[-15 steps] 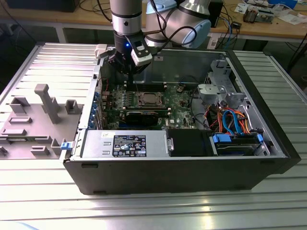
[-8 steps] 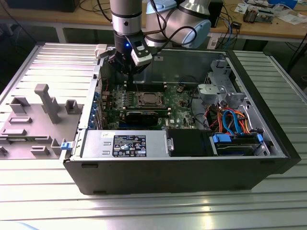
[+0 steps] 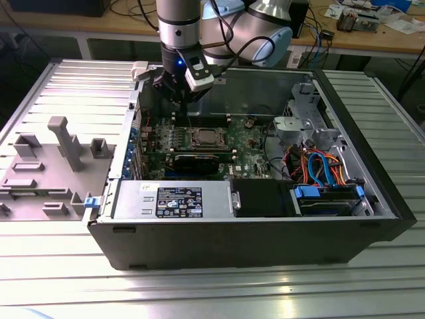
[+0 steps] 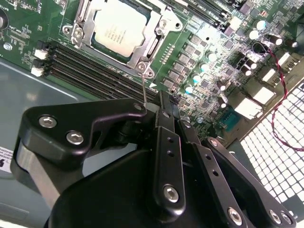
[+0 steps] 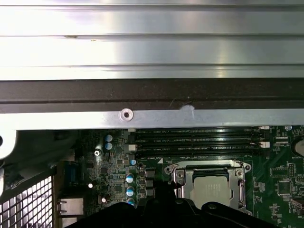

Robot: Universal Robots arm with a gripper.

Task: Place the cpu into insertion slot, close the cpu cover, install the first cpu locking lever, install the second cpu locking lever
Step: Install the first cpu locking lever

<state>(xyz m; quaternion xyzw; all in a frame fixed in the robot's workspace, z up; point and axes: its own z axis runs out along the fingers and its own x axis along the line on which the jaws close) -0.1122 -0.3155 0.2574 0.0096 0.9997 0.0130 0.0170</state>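
The cpu [image 4: 118, 28] sits in the insertion slot [image 3: 193, 139], mid-way across the green motherboard [image 4: 213, 61] inside the open computer case [image 3: 265, 242] on the tabletop [image 3: 199, 292]. The cpu cover [image 4: 153, 47] lies flat around it. The jaws hang just above the board, on the far side of the socket, and look closed. A thin wire locking lever [image 4: 144, 85] runs from the socket's corner to their tips, but whether it is pinched or merely pushed cannot be told. The likely trouble is that springy wire. It could slide off the tips and snap upward, or miss its catch and leave the cover unclamped. Pressing lower risks scraping the memory slots [image 4: 90, 66] just beside the socket.
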